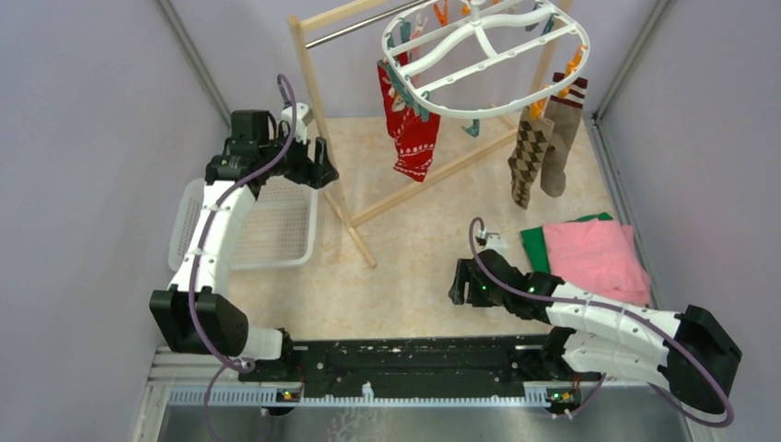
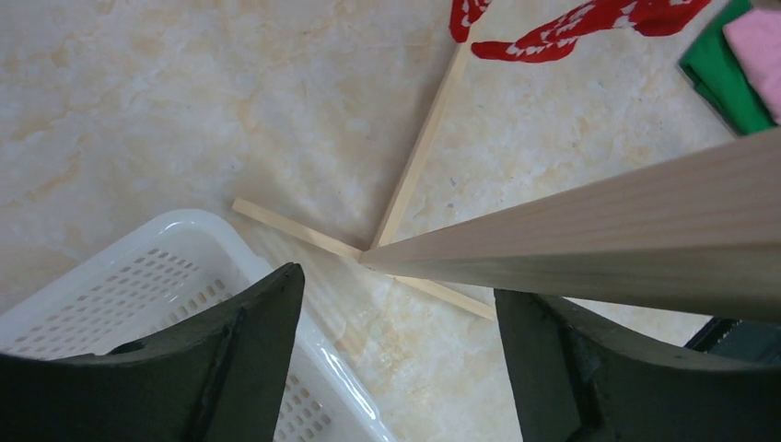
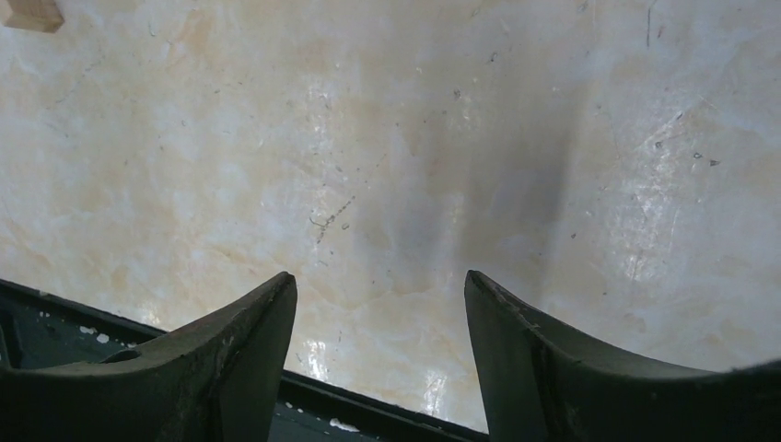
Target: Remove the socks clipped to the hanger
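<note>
The white oval hanger (image 1: 479,55) hangs from the wooden rack (image 1: 318,101) at the top of the overhead view, with orange and teal clips. Red socks with white patterns (image 1: 410,124) hang from its left side. They also show at the top of the left wrist view (image 2: 589,23). A brown-tan argyle pair (image 1: 543,147) hangs from its right side. My left gripper (image 1: 322,166) is open and empty, raised beside the rack's left post, left of the red socks. My right gripper (image 1: 458,281) is open and empty, low over the table, well below the hanger.
A white mesh basket (image 1: 276,230) lies at the left, under my left arm, and shows in the left wrist view (image 2: 175,285). Folded pink (image 1: 599,258) and green (image 1: 534,247) cloths lie at the right. The rack's floor bars (image 1: 433,184) cross the table's middle. Grey walls close both sides.
</note>
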